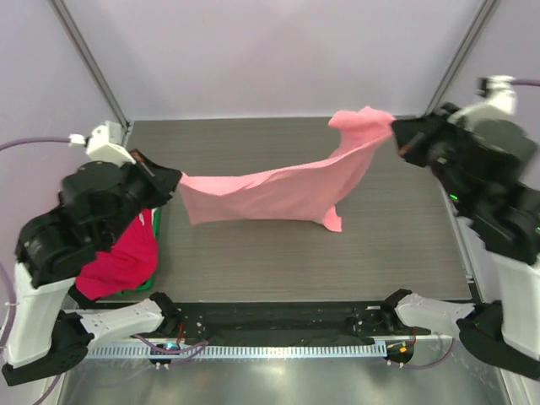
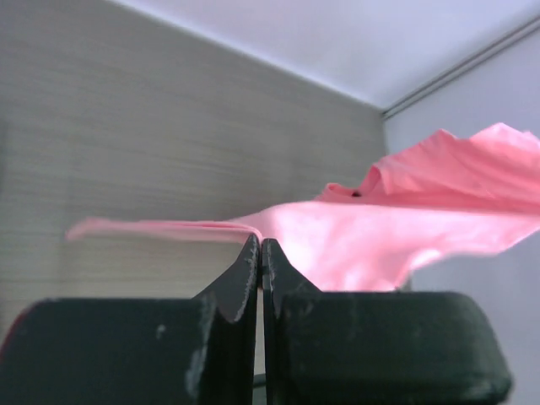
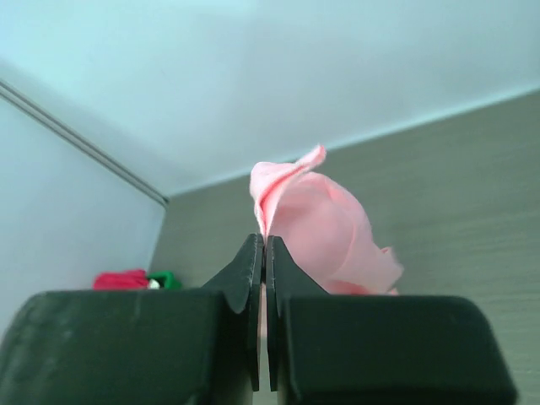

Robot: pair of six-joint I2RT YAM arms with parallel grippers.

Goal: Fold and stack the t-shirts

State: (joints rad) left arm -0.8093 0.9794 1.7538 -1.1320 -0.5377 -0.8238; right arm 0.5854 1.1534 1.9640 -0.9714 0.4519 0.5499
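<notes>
A light salmon-pink t-shirt (image 1: 283,190) hangs stretched in the air between my two grippers, sagging toward the table in the middle. My left gripper (image 1: 173,180) is shut on its left edge; in the left wrist view the gripper (image 2: 261,245) pinches the cloth (image 2: 380,228) at its tips. My right gripper (image 1: 396,131) is shut on the shirt's raised right end, and in the right wrist view the gripper (image 3: 265,242) holds bunched pink fabric (image 3: 325,224). A crimson t-shirt (image 1: 126,257) lies at the left under my left arm.
A green tray (image 1: 156,224) sits at the table's left edge, mostly covered by the crimson shirt and my left arm. It also shows small and far in the right wrist view, as a green tray (image 3: 166,278) beside red cloth (image 3: 121,278). Frame posts stand at the back corners.
</notes>
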